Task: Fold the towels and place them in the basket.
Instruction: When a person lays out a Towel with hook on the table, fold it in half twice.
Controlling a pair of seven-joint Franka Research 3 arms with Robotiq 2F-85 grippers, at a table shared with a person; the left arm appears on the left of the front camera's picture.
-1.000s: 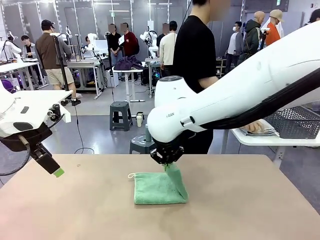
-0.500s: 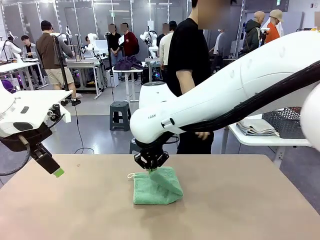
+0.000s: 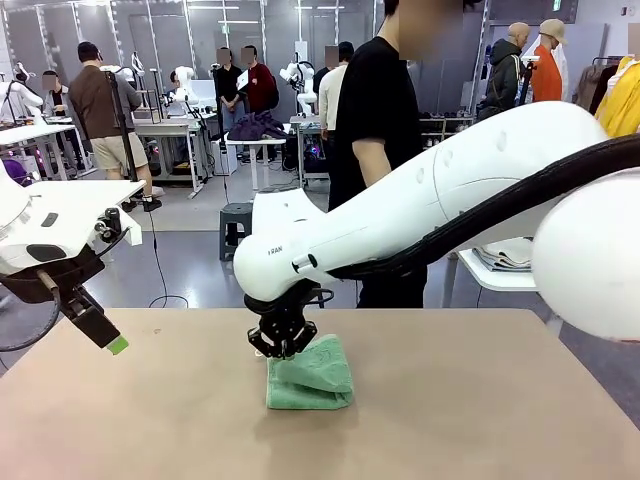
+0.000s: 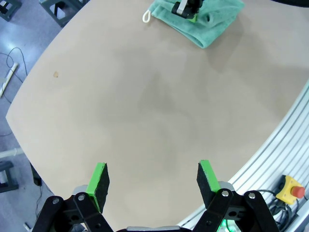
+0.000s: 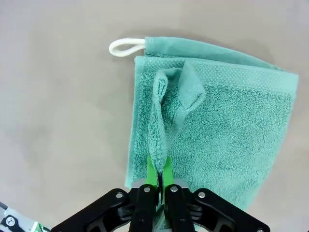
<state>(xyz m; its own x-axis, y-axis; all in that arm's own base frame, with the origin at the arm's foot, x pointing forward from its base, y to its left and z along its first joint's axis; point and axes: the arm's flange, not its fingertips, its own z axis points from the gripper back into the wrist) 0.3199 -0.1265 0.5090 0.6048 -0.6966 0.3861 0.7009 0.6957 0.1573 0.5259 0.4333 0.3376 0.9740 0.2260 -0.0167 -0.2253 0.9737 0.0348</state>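
Because this fold seems to need only one arm, the left gripper hangs wide open over the bare near-left stretch of the desk, well apart from the work. Mid-desk lies the mint green towel, doubled over on itself, its white loop poking out at one corner. The right gripper is pinched tight on a raised ridge of cloth near one edge, I'd guess to lay the top layer down squarely. Beyond the far edge a person in a black shirt stands, not touching the towel.
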